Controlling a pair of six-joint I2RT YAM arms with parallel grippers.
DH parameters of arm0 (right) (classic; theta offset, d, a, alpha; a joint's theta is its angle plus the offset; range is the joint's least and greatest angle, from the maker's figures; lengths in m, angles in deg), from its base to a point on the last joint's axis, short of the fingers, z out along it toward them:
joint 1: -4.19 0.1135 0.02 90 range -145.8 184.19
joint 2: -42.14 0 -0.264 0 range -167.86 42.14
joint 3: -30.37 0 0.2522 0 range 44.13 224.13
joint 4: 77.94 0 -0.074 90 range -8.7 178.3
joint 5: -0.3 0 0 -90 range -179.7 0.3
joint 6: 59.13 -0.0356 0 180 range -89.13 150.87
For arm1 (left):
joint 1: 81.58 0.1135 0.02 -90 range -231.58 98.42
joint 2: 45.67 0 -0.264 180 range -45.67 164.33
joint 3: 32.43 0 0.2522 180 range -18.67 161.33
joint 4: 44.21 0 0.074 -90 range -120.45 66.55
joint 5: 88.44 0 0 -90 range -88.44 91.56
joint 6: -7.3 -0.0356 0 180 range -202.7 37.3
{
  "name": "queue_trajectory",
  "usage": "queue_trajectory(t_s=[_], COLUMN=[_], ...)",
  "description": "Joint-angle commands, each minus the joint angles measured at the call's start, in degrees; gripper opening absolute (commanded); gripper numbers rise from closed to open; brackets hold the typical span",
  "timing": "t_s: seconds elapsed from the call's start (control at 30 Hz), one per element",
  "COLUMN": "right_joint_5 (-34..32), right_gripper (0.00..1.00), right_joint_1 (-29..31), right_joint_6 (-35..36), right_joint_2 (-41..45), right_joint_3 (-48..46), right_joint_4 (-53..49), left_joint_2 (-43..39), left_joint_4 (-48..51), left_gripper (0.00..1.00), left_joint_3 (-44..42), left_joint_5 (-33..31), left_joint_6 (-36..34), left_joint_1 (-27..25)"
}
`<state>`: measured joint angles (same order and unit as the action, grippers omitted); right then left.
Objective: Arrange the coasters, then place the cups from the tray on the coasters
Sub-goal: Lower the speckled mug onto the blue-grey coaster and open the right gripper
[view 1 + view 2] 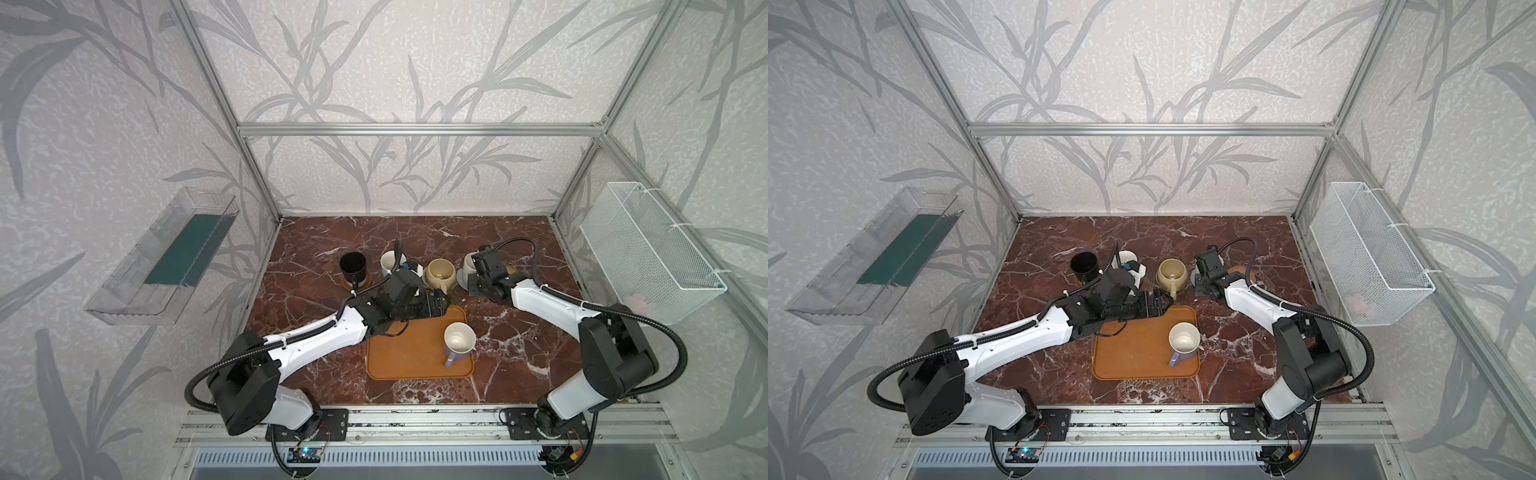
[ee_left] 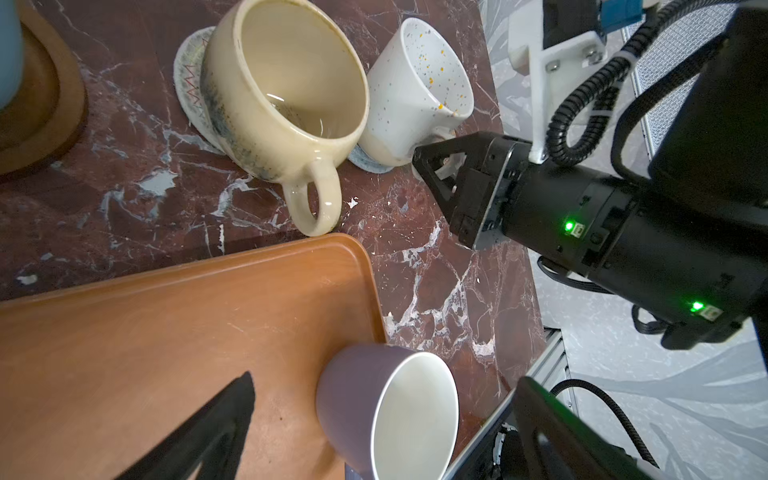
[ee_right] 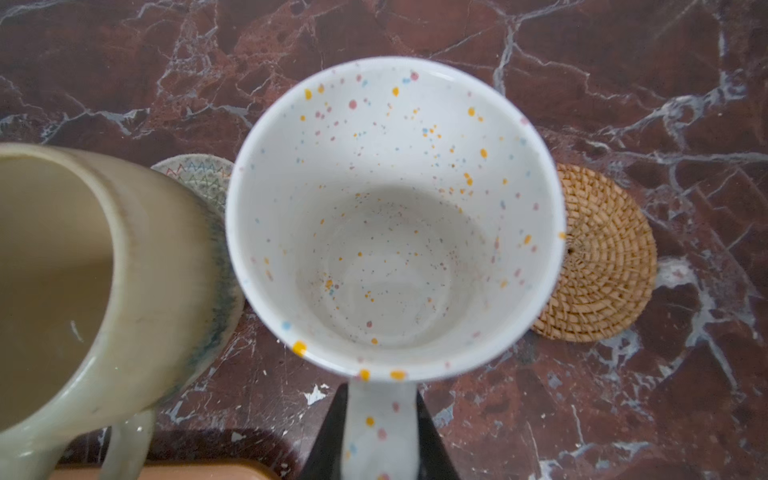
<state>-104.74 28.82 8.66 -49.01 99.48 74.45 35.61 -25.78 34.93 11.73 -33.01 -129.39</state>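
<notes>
The handle of the speckled white mug [image 3: 395, 216] is pinched by the right gripper [image 3: 380, 419]; the left gripper [image 1: 440, 305], cut off in its wrist view, is spread wide, empty.

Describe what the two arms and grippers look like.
The left arm and right arm have white shells, black joints and ribbed black hoses. The left gripper and right gripper are black, with triangular fingers; two green lights dot the right wrist.
</notes>
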Motion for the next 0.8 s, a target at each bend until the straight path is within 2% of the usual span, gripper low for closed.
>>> queue_trajectory(t_s=[0.0,0.17,0.2,0.23,0.3,0.33,0.6,0.63,0.7,0.77], right_joint_5=[-1.7,-0.6,0.2,0.7,0.8,0.8,-0.3,-0.1,0.6,1.1], right_gripper=[0.0,0.0,0.06,0.19,0.37,0.44,0.63,0.7,0.99,0.99], right_joint_1=[-0.2,0.0,-0.1,0.0,-0.1,0.0,-0.1,-0.1,0.0,0.0], right_joint_6=[-1.4,-2.0,-1.6,-1.4,-1.3,-1.2,-1.7,-1.5,-1.0,0.1], right_joint_2=[0.2,1.2,1.1,0.9,0.5,0.4,3.8,5.2,8.2,11.7], right_joint_3=[-0.9,-3.8,-3.8,-3.7,-3.2,-3.1,-3.9,-4.3,-5.4,-5.8], right_joint_4=[5.1,6.4,6.3,5.8,4.7,4.5,1.9,1.7,1.7,0.2], left_joint_2=[-1.8,-2.5,-2.6,-2.5,-3.0,-3.2,-5.2,-5.3,-5.7,-6.4], left_joint_4=[-1.0,-0.9,-0.9,-0.9,-0.8,-0.9,-0.8,-0.6,-0.3,-0.1], left_gripper=[0.99,0.99,0.99,0.99,0.99,0.99,0.99,0.99,0.99,0.99], left_joint_3=[-1.5,-2.1,-2.1,-2.2,-2.2,-2.3,-4.1,-4.1,-4.0,-4.2], left_joint_5=[-0.5,-0.7,-0.7,-0.7,-0.7,-0.7,-0.7,-0.5,-0.3,-0.3], left_joint_6=[0.5,0.7,0.7,0.8,0.7,0.7,0.5,0.4,0.2,0.1], left_joint_1=[0.4,0.4,0.4,0.5,0.5,0.5,0.9,1.0,1.1,1.1])
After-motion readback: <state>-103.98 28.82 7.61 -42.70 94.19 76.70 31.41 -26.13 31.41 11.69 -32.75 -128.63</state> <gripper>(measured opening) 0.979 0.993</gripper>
